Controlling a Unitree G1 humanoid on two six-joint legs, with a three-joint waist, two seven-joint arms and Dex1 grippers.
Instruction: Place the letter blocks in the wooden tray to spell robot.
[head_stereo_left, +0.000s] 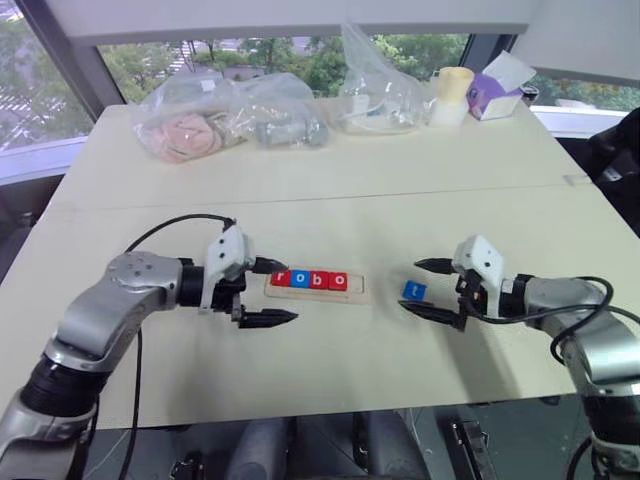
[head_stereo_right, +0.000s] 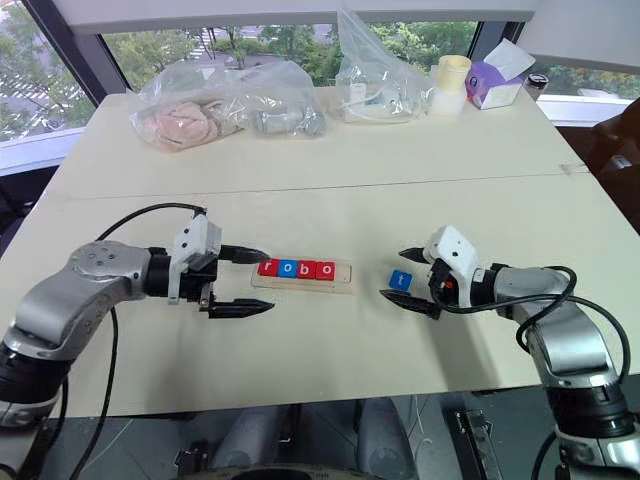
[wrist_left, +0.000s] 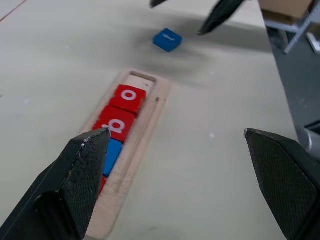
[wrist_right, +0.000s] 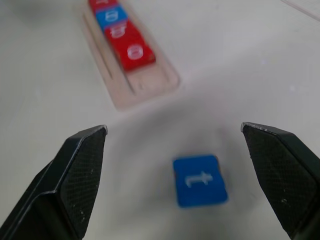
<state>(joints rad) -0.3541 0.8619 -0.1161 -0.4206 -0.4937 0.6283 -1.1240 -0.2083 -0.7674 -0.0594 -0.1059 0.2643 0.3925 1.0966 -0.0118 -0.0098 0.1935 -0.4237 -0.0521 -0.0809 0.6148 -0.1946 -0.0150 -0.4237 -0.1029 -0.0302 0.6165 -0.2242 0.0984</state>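
Pale wood tray (head_stereo_left: 318, 289) is the landmark here: it lies flat mid-table w/ four letter blocks seated in its groove, reading r, o, b, o (red, blue, red, red). The slot at its right end (wrist_left: 141, 79) is bare, so the word lacks only the t.

Blue t block (wrist_right: 200, 180) lies flat on the table (head_stereo_right: 330, 170), letter up, off the tray's right end and apart from it, touching neither the tray nor any finger. Judgement: it sits there because it's the last piece, waiting for pickup.

Right gripper (head_stereo_right: 408, 283) is to the right of the tray, beyond the t block, fingers spread wide w/ nothing between the pads. In the right wrist view the block sits on the table between and ahead of the two black fingers (wrist_right: 75, 170), so the wide stance looks like a line-up for a grasp, not yet closed.

Left gripper (head_stereo_left: 268, 292) is just off the tray's left end, also wide open and empty, one finger behind the tray's end, the other in front. Prob. parked there to stay clear of the row while the other arm works.

Clear bags (head_stereo_left: 225, 118), a paper cup and a tissue box sit well beyond the tray at the table's far edge, out of the way.

Next step, as I judge it: close on the t, carry it to the bare right-end slot w/o nudging the seated o.
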